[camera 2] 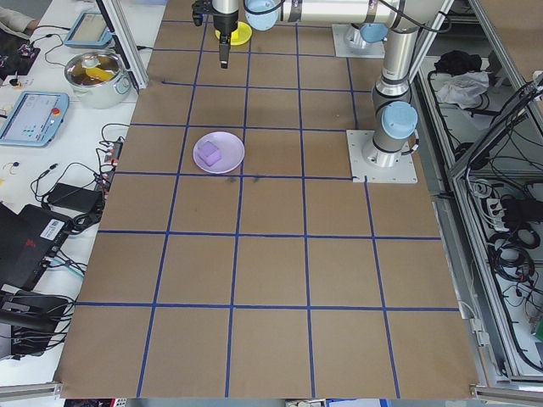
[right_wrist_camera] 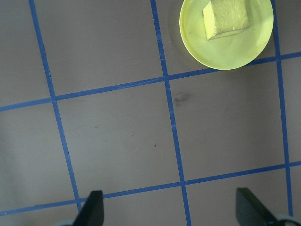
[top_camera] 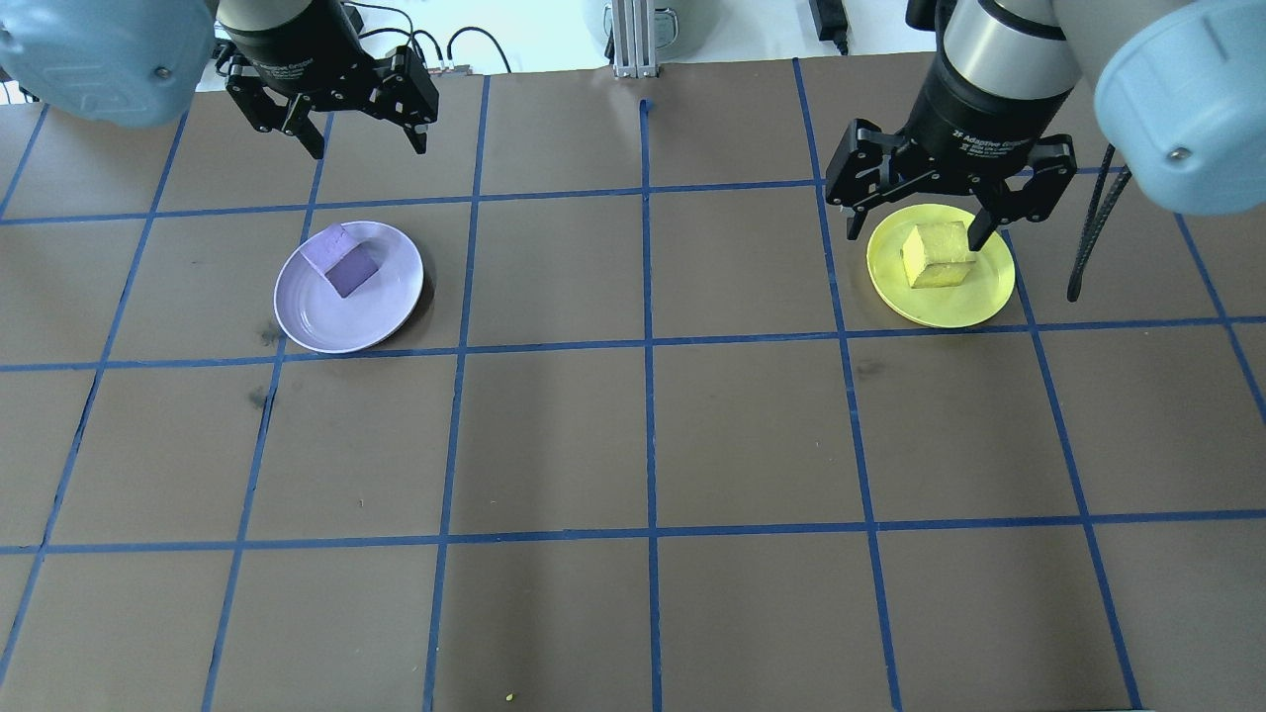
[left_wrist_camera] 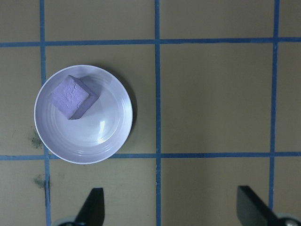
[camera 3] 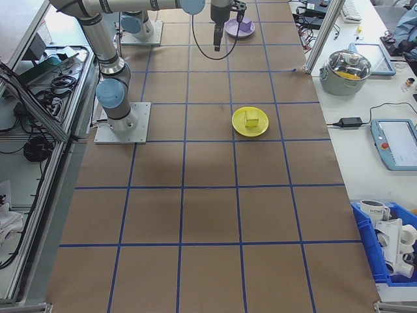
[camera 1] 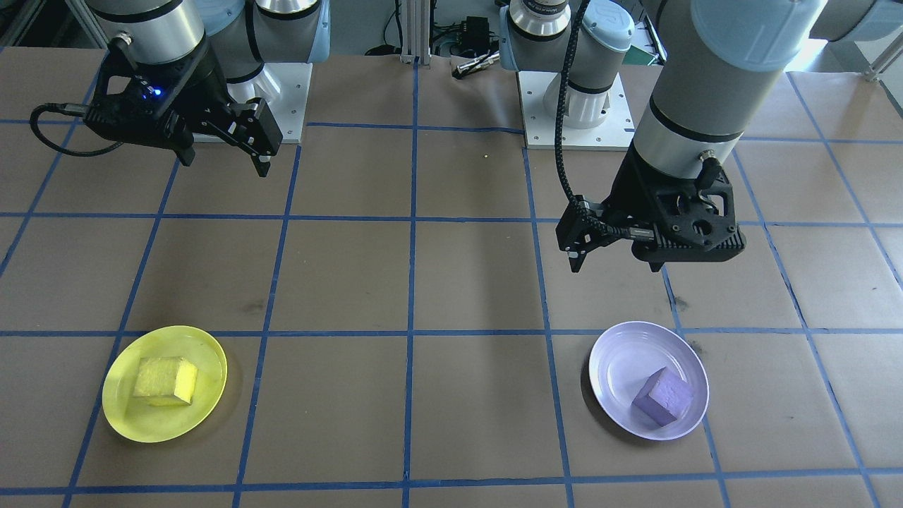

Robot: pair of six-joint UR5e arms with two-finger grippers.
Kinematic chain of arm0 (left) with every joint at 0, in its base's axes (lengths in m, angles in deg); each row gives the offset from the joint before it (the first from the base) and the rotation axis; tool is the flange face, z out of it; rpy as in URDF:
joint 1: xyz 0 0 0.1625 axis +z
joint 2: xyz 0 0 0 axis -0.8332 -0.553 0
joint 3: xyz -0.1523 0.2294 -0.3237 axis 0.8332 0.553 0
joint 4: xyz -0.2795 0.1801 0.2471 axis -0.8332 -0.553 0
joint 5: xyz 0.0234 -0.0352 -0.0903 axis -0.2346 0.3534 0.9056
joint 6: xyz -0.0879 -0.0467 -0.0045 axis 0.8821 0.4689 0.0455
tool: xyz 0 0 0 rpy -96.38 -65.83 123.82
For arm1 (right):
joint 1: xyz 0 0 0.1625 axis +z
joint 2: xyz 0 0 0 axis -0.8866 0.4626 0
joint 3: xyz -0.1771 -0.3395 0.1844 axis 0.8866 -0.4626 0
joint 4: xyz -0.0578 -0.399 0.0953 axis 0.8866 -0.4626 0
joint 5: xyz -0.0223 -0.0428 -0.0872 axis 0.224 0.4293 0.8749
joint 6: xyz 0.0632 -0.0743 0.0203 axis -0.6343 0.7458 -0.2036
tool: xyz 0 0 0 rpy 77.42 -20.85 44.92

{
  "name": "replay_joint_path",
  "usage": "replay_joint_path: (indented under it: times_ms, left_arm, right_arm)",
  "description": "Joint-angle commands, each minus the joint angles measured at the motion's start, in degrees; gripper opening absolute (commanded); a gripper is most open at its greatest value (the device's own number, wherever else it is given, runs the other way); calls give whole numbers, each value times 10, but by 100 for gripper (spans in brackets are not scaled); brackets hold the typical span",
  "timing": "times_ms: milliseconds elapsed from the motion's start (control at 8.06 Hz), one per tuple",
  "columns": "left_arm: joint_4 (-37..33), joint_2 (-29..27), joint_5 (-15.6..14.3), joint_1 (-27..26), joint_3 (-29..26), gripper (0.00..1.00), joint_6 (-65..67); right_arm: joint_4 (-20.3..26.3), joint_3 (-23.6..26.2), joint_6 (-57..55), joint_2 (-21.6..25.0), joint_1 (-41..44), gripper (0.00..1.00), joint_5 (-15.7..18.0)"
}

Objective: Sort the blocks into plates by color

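Note:
The yellow block (camera 1: 166, 381) lies in the bright yellow plate (camera 1: 141, 423). It shows again as the yellow block (top_camera: 937, 255) in the yellow plate (top_camera: 949, 309). The purple block (camera 1: 662, 395) lies in the lavender plate (camera 1: 621, 360), toward its rim, and the left wrist view looks straight down on the purple block (left_wrist_camera: 70, 96). My left gripper (top_camera: 368, 148) hangs open and empty above the table, on the robot's side of the lavender plate (top_camera: 326, 321). My right gripper (top_camera: 916, 237) hangs open and empty high above the table, apart from the yellow plate (right_wrist_camera: 225, 54).
The brown table surface (top_camera: 643, 445) carries a grid of blue tape. Both arm bases (camera 1: 571, 106) stand at the table's robot side. A side bench holds a metal pot (camera 2: 97, 72), tablets and cables. A blue bin (camera 3: 391, 244) sits on the same bench.

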Motion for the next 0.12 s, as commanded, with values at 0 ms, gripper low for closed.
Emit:
replay_joint_path:
  times_ms: [0]
  left_arm:
    - [0,10,4,4,2,100,2]
  right_arm:
    - [1,0,0,-1,0,100,-1]
